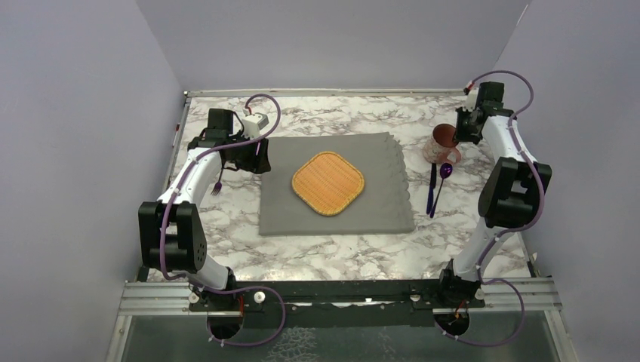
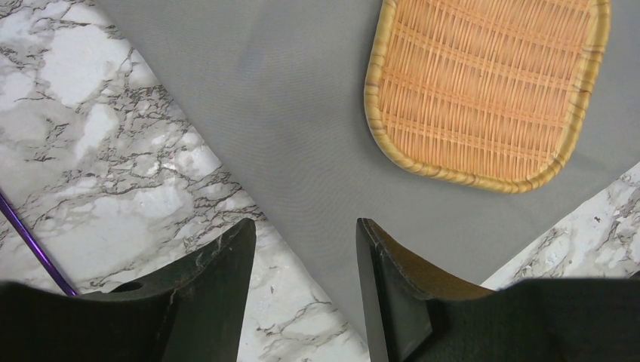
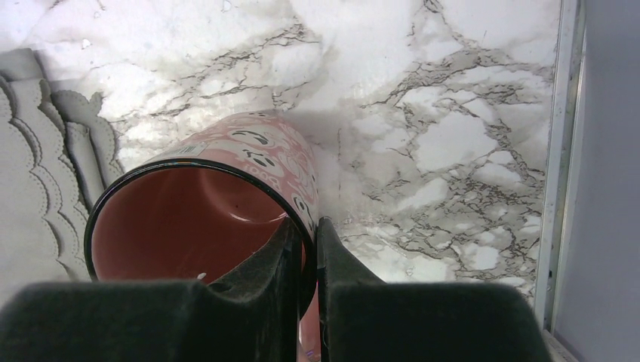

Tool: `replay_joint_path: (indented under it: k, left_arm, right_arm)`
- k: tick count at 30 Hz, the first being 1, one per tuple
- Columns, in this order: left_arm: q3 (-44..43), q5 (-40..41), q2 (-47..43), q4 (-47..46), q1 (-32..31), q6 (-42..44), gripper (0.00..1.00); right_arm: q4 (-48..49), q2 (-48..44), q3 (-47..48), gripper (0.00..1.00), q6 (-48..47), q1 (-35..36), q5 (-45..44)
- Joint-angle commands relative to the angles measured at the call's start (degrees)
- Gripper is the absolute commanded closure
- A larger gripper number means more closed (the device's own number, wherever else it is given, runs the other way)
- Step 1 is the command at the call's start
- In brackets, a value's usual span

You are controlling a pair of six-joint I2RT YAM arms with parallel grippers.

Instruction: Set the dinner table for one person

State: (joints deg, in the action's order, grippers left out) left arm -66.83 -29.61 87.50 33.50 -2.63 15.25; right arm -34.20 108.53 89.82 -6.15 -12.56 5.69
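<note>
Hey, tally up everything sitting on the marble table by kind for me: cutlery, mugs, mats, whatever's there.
Purple cutlery: 3 (fork, knife, spoon)
Pink mug: 1
Woven tray: 1
Grey placemat: 1
Total on the marble table: 6

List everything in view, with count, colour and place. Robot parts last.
dinner table: one, white-grey marble, under everything
placemat: one, grey, table centre
woven plate: one, orange-tan, on the placemat
mug: one, pink, right of the placemat's far corner
spoon: one, purple, right of the placemat
knife: one, purple, beside the spoon
fork: one, purple, left of the placemat
left tool: one, black, open, over the placemat's edge
right tool: one, black, shut on the mug's wall
</note>
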Motion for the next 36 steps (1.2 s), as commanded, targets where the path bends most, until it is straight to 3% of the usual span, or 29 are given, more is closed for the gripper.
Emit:
replay_joint_path:
  k: [1, 18, 36]
  left_arm:
    - [-0.17, -2.39, 0.32, -0.97, 0.35, -0.32, 0.46]
    - [-0.41, -1.29, 0.60, -1.06, 0.38, -0.26, 0.46]
    - [-0.58, 0.27, 0.41, -0.95, 0.35, -0.22, 0.46]
  right_arm:
    - [2.09, -4.63, 1.29, 1.00, -2.02, 0.76, 1.96]
    - [-2.96, -4.51, 9.22, 0.99, -4.68, 7.97, 4.14]
    - [-14.95, 6.84, 22.92, 0.99, -4.64, 18.37, 5.49]
